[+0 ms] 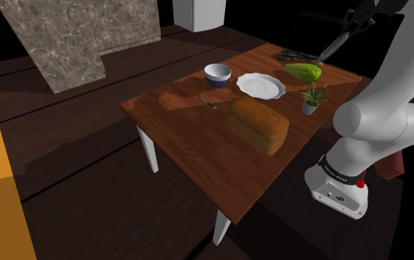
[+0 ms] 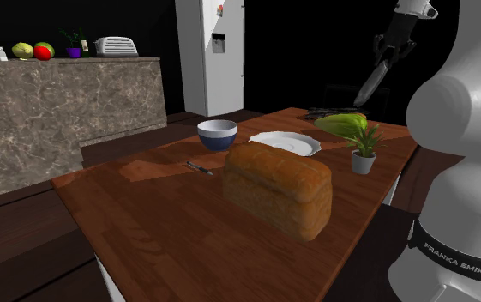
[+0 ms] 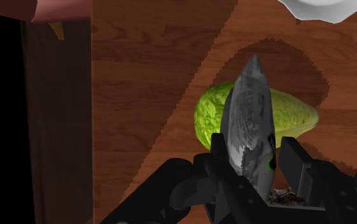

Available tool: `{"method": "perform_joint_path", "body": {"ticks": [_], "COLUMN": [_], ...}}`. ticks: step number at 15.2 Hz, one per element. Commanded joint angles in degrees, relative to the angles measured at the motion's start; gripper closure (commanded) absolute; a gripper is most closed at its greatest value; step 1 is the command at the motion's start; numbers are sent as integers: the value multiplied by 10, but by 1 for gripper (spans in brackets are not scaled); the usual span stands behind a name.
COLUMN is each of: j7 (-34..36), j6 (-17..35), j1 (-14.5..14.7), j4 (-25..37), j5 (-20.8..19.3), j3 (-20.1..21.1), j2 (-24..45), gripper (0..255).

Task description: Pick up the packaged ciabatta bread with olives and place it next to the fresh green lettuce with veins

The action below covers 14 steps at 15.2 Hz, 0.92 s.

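One grey package (image 3: 252,114) hangs clamped in the gripper (image 3: 254,153) above the lettuce (image 3: 301,118). Shift it over bare desk (image 3: 139,76) just beside the lettuce, clear of plate (image 1: 260,86) and plant (image 1: 314,97), and lower before letting go.

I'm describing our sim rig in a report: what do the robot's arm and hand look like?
The arm is white, built of thick rounded links with dark joints. A black band around its lower part carries white FRANKA EMIKA lettering, with a small red mark at the band's edge. The hand is all black and blocky, with two fingers.
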Motion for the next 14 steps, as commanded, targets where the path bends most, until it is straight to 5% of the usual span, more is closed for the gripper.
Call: {"method": "perform_joint_path", "body": {"ticks": [1,14], "j7": [-4,-31], "j6": [15,106], "j1": [2,10], "j4": [-17,-103], "j5": [0,13], "j3": [0,5], "j2": [-2,8], "gripper": [255,255]}}
